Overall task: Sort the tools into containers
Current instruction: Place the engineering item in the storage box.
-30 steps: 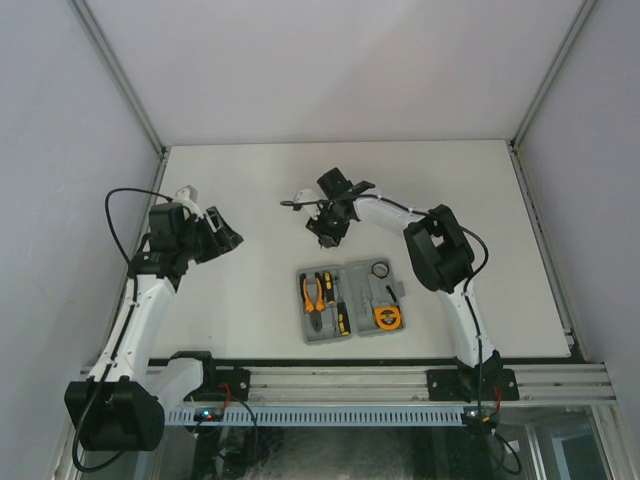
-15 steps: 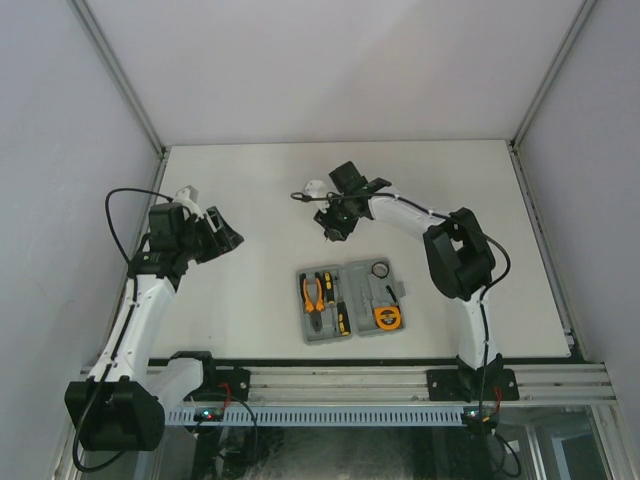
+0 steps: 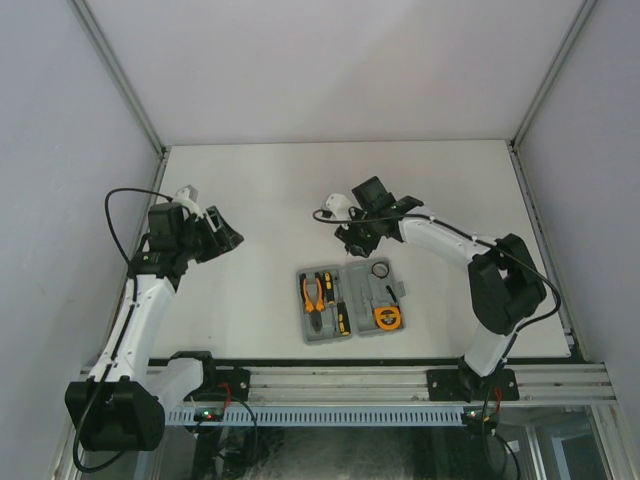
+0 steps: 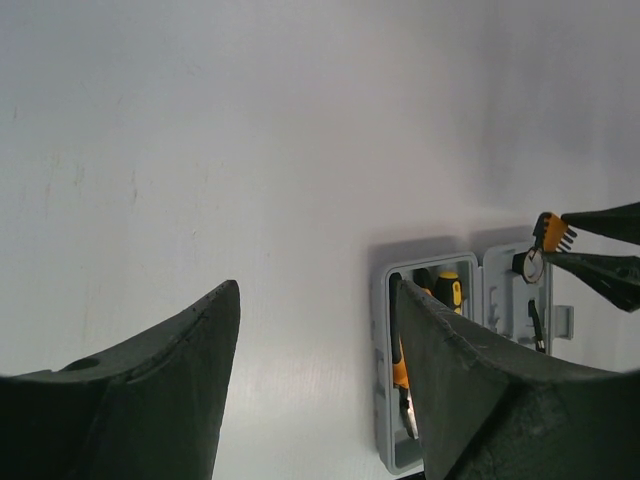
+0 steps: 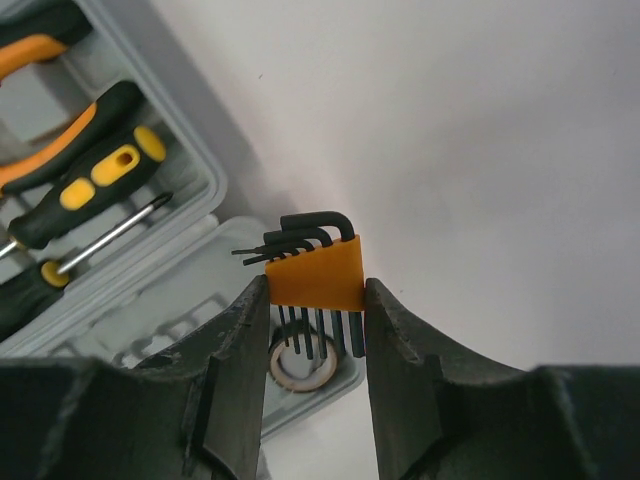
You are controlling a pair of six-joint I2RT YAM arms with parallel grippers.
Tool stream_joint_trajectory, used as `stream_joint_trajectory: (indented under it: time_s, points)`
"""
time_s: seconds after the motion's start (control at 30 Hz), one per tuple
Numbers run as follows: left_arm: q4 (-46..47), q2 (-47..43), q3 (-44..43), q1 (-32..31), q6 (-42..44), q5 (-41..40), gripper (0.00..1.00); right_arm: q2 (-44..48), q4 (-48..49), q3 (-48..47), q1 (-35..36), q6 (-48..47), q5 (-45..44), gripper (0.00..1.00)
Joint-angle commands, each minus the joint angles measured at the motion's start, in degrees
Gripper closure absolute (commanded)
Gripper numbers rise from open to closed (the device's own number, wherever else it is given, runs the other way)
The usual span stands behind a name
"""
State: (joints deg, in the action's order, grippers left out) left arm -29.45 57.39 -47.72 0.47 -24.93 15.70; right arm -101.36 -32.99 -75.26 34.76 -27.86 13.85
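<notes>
The grey tool case (image 3: 362, 295) lies open near the table's front. Its left half holds the orange-handled pliers (image 3: 313, 298) and two black-and-yellow screwdrivers (image 3: 338, 300). Its right half holds the orange tape measure (image 3: 386, 318) and the black ring (image 3: 381, 270). My right gripper (image 3: 358, 243) is shut on the black-orange hex key set (image 5: 315, 270), held just above the case's far edge, over the ring (image 5: 305, 366). My left gripper (image 3: 230, 240) is open and empty, well left of the case (image 4: 378, 380).
White walls with metal corner posts enclose the table on three sides. The arms' mounting rail runs along the near edge, just in front of the case. In the left wrist view the hex key set (image 4: 552, 232) shows beyond the case's far end.
My right arm has swung right and nearer, carrying the hex key set from the table's middle to the case's far edge. The left arm has not moved.
</notes>
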Motion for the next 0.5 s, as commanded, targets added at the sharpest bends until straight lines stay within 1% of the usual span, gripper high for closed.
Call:
stream_joint_trajectory:
  time_s: [0.0,0.27,0.47]
  points:
    - [2.1,-1.0,0.8,0.5,-0.5,1.4,0.32,4.7,1.6,3.9,2.2,1.5,-2.2,0.64]
    - [2.2,-1.2,1.1,0.7,-0.6,1.8,0.32,4.3,-0.4,6.2,5.7,2.1,-5.0,0.65]
    - [2.3,-1.4,1.2,0.7,-0.5,1.6,0.32,3.3,-2.4,6.2,6.5,1.3,-6.7,0.65]
